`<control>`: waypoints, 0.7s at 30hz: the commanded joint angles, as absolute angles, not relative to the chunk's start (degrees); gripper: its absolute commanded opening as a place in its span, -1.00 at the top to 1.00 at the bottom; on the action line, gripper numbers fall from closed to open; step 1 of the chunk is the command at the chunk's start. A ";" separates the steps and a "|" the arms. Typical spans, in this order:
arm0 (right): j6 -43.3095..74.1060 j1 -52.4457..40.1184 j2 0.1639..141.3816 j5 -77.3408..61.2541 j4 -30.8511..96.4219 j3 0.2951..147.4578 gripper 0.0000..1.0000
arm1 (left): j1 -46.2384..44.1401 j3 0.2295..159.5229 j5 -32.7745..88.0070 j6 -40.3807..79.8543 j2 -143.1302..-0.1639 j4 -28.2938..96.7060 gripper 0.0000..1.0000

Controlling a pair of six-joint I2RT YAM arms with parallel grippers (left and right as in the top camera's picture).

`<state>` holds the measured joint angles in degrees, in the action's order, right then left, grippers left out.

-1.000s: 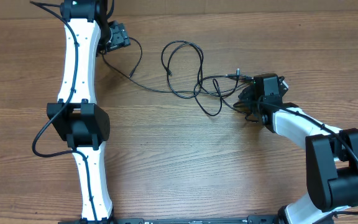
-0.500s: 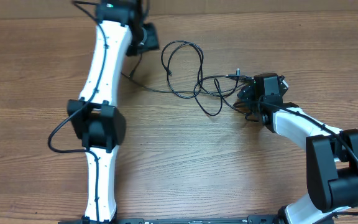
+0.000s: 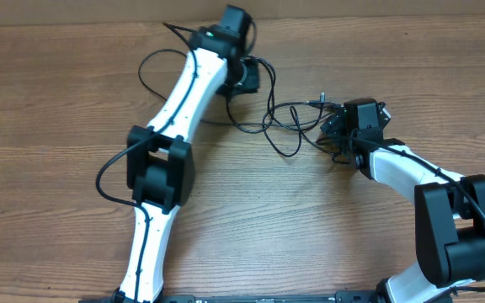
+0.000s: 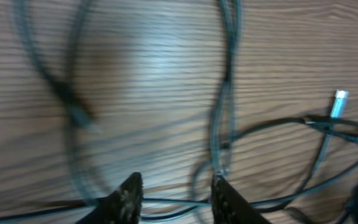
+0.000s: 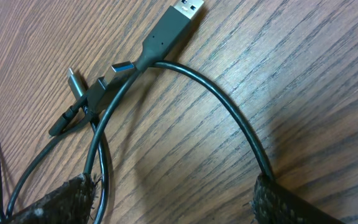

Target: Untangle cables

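Nearest the arm bases, a broad stretch of bare wooden surface (image 3: 293,227) is seen between the two arms, and more bare wood is left along the left side. Further in, the right claw (image 3: 330,135) is held low at the right-hand end of the cables (image 3: 283,118), its fingers (image 5: 73,194) spread wide apart with nothing clamped. In the right wrist view one black cord is seen arcing across the gap between those fingers and ending in a flat USB plug (image 5: 178,18). A smaller plug (image 5: 73,81) is laid just beside it among thinner crossing strands. The cables are spread as loose overlapping loops in the middle of the surface, between the two claws and well apart from the near edge. Farthest out, the left claw (image 3: 247,76) is placed over the left-hand loops, near the far edge of the surface. Its fingertips (image 4: 128,193) are seen apart, with wood grain and one thin strand visible between them and nothing gripped. Whether a doubled strand is touched by one fingertip cannot be told through the blur. A blue-tipped plug (image 4: 339,98) is seen at the right of that view
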<state>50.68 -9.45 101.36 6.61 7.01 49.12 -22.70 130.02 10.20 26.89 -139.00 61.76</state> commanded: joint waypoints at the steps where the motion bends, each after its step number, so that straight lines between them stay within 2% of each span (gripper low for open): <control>1: 51.00 -8.88 103.72 5.23 9.17 46.96 -0.61 | -25.85 126.80 11.88 31.97 -139.41 59.68 0.32; 8: 51.00 -8.88 103.72 5.19 9.32 46.96 -0.61 | -30.41 120.68 11.42 33.54 -139.41 55.16 0.46; 18: 51.00 -8.88 103.72 5.19 9.32 46.96 -0.61 | -30.72 120.14 11.40 34.76 -139.41 55.51 0.52; 21: 51.00 -8.88 103.72 5.19 9.34 46.96 -0.61 | -30.72 120.14 9.96 34.76 -139.41 55.64 0.48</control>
<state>50.52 -9.45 101.36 6.46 7.03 49.12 -31.00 120.44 11.14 34.09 -139.00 55.35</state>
